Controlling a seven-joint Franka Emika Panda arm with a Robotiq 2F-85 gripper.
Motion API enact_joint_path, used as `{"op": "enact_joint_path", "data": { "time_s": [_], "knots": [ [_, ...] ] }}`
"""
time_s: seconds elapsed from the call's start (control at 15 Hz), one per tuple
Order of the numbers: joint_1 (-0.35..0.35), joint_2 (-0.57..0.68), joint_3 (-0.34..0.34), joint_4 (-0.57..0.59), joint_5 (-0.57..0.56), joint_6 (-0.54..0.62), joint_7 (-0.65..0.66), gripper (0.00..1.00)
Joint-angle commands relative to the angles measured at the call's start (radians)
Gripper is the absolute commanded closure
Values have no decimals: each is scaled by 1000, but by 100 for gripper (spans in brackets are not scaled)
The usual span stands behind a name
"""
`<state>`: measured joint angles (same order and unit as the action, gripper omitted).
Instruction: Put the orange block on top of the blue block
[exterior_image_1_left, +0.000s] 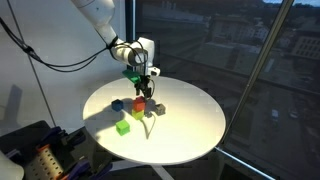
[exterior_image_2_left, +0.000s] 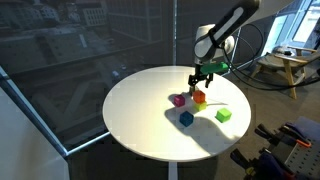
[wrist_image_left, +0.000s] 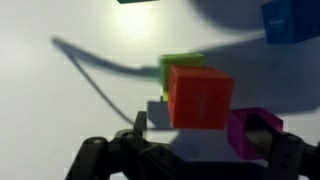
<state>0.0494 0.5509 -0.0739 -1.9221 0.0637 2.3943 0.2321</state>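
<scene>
The orange block (wrist_image_left: 200, 97) is a bright orange-red cube that sits on the yellow-green cube just ahead of my fingers in the wrist view. It also shows in both exterior views (exterior_image_1_left: 141, 103) (exterior_image_2_left: 199, 97). The blue block (exterior_image_2_left: 186, 118) sits apart from it farther from the table's middle, and shows in the wrist view's top right corner (wrist_image_left: 290, 20) and in an exterior view (exterior_image_1_left: 117, 104). My gripper (wrist_image_left: 210, 140) is open and empty. It hangs a little above the orange block (exterior_image_1_left: 148, 74) (exterior_image_2_left: 201, 78).
A magenta cube (wrist_image_left: 255, 132) (exterior_image_2_left: 179, 100) sits close beside the orange block. A yellow-green cube (wrist_image_left: 180, 65) sits right under it. A green cube (exterior_image_2_left: 223, 115) (exterior_image_1_left: 122, 127) lies apart. The round white table (exterior_image_1_left: 190, 125) ends near dark windows.
</scene>
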Motion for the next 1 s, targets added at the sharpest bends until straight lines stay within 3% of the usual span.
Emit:
{"op": "enact_joint_path", "data": {
  "time_s": [0.0,0.93],
  "knots": [
    [11,40,-7,50,-27,-8,34,0],
    [33,109,-17,91,-51,-7,51,0]
  ]
}}
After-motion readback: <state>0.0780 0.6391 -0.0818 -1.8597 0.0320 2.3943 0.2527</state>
